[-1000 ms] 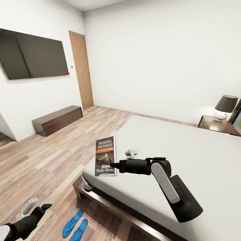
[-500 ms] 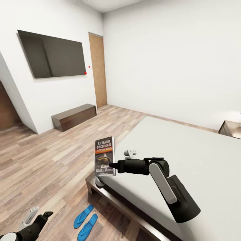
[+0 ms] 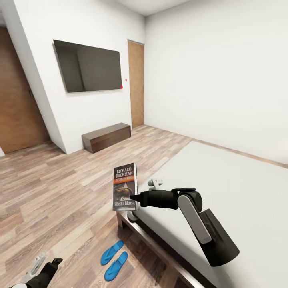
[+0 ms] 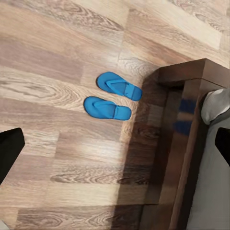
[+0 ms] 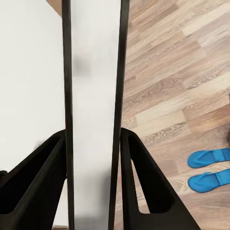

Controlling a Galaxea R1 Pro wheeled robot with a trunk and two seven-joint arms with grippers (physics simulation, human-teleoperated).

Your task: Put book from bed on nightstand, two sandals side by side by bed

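My right gripper (image 3: 134, 197) is shut on the book (image 3: 125, 186) and holds it upright in the air, past the corner of the bed (image 3: 224, 180). The cover reads RICHARD BACHMAN. In the right wrist view the book's thin edge (image 5: 93, 96) stands between the two black fingers (image 5: 52, 163). The two blue sandals (image 3: 111, 252) (image 3: 116, 265) lie side by side on the wood floor near the bed's corner post, also seen as a pair (image 4: 119, 86) (image 4: 107, 108) beside the frame (image 4: 191, 96). My left gripper (image 3: 44, 265) hangs low above the floor, open and empty.
A dark TV (image 3: 89, 66) hangs on the white wall, with a low dark brown bench (image 3: 106, 137) under it. A wooden door (image 3: 136, 84) stands in the far corner and another at the left. Wood floor (image 3: 60, 188) stretches between me and the bench.
The whole picture has swung: the camera turned left, so the nightstand and lamp left the view and the TV wall moved toward the middle. The book stays held in my right gripper.
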